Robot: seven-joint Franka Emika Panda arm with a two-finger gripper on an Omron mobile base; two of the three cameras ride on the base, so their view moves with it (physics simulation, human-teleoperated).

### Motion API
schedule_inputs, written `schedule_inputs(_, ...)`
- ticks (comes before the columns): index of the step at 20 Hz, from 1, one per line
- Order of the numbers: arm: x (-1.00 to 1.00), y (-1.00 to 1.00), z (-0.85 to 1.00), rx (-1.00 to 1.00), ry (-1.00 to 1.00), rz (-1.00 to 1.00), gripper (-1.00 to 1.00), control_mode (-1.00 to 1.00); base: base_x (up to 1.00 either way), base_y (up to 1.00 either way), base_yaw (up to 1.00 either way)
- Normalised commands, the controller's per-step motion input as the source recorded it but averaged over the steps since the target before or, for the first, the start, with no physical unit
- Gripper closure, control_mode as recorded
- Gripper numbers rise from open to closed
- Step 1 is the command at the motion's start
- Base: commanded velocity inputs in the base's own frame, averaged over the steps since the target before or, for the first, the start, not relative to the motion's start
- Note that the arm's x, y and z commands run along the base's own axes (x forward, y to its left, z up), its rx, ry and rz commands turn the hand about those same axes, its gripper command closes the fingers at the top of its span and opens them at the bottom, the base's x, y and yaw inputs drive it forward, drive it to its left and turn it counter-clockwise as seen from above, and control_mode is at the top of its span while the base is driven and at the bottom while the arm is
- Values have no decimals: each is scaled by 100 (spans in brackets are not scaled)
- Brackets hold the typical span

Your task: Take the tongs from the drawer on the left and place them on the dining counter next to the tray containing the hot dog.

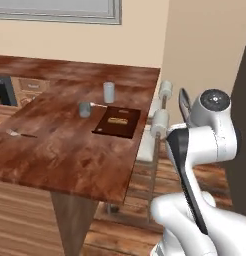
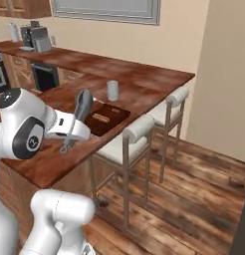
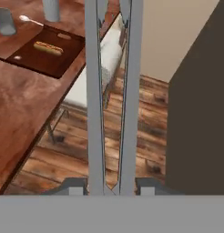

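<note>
Two long grey metal tongs [image 3: 113, 95] arms were seen clamped between the gripper [image 3: 112, 185] jaws, held beyond the glossy reddish-brown dining counter [image 1: 70, 150] edge, apart from the dark brown tray [image 1: 126, 128] holding the tan-bunned hot dog [image 1: 117, 120].
</note>
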Motion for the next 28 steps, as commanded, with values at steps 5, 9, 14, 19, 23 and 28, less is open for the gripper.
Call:
schedule_inputs(5, 0, 0, 0, 0, 0, 0, 100, 100, -20, -67, 85)
schedule_inputs(9, 0, 0, 0, 0, 0, 0, 100, 100, 1, -70, 80)
schedule_inputs(14, 0, 0, 0, 0, 0, 0, 100, 100, 14, -84, 73)
schedule_inputs(19, 0, 0, 0, 0, 0, 0, 100, 100, 18, -93, 67)
schedule_inputs(23, 0, 0, 0, 0, 0, 0, 100, 100, 8, -99, 46)
schedule_inputs(28, 0, 0, 0, 0, 0, 0, 100, 100, 0, -81, 22)
